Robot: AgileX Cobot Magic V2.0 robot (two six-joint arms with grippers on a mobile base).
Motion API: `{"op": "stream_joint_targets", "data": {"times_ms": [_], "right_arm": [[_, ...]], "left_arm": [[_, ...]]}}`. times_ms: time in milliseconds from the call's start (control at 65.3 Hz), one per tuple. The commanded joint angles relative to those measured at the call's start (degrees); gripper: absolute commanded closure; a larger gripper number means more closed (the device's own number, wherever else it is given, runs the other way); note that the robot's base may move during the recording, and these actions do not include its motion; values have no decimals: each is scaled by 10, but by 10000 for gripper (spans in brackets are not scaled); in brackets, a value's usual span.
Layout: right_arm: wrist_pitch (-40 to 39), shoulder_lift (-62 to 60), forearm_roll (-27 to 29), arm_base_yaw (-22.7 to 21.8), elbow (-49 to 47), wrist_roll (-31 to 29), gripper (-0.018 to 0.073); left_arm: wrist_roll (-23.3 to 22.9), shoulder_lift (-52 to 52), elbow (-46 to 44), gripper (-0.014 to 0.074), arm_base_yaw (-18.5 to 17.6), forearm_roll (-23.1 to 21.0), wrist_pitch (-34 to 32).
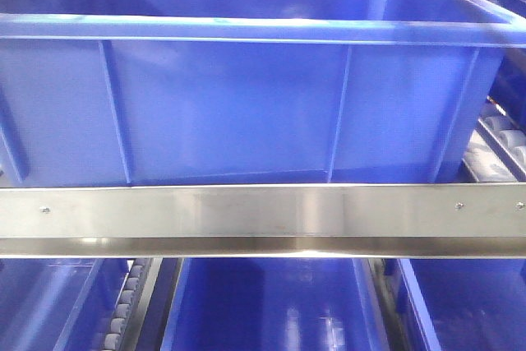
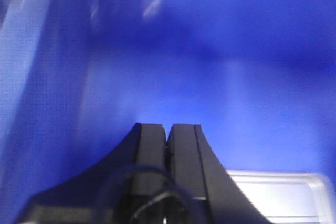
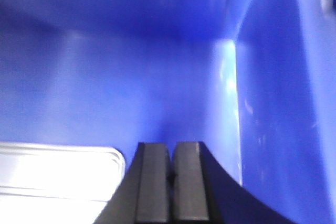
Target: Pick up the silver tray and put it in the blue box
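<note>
Black fingers of the left hand (image 2: 168, 135) and right hand (image 3: 170, 153) are pressed together, holding nothing. Between them the silver tray (image 3: 58, 177) lies on the blue box (image 1: 246, 113) floor. Stiff, slick metal; its raised rim looks the surest hold.

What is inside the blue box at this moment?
Both wrist views show the silver tray inside the blue box, with both grippers closed above it. In the front view, the wall hides the box floor.
</note>
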Motion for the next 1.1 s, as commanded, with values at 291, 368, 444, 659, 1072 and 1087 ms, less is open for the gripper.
{"op": "stream_joint_targets", "data": {"times_ms": [291,368,444,659,1072,1087], "right_arm": [[-204,-165,-60,5,89,-7,508],[-263,-211,-68,5,152,-7,508],[-311,-259,-78,5,220,-7,508],[-378,-453,-148,5,415,-7,509],[-377,-758,-148,5,585,-7,510],[-378,-761,-148,5,587,-7,510]], "left_arm": [[-4,-170,69,683,-52,44,-126],[-4,-220,132,683,-56,44,-155],[-4,-274,185,683,-56,48,-186],[-4,-455,389,683,-56,104,-297],[-7,-731,612,683,-56,104,-411],[-7,-732,615,683,-56,104,-414]]}}
